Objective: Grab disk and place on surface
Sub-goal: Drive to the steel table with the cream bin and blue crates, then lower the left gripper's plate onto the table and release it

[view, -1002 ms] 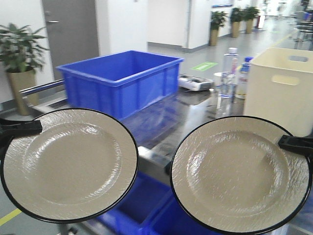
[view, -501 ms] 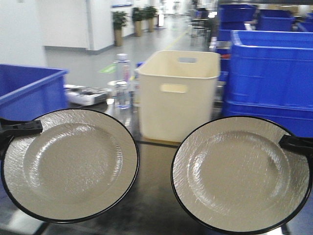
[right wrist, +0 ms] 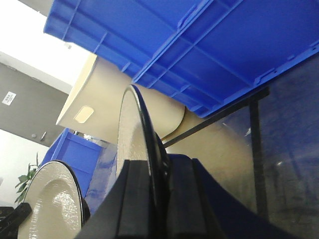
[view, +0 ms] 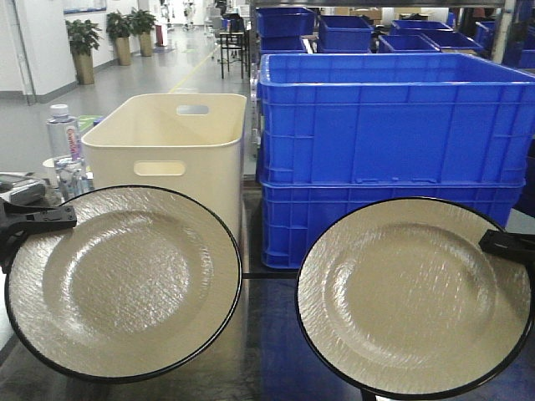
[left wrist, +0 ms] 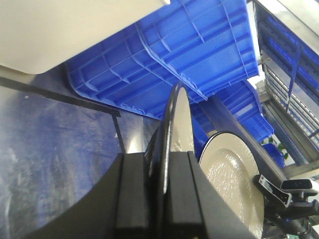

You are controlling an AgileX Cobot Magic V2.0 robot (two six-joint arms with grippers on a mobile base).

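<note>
Left fingers [left wrist: 130,194] clamp left disk [view: 124,282] at its outer rim, right fingers [right wrist: 134,199] clamp right disk [view: 414,296] likewise, both disks on edge, side by side over the tabletop [view: 267,338].

No text can be read anywhere. The water bottle [view: 61,138] at the left of the front view carries a label with reddish print, too blurred to make out. A blue wall sign [view: 82,7] above it is illegible. In the right wrist view, a small white plate [right wrist: 8,97] on the grey door [right wrist: 35,112] is too small to read.
</note>
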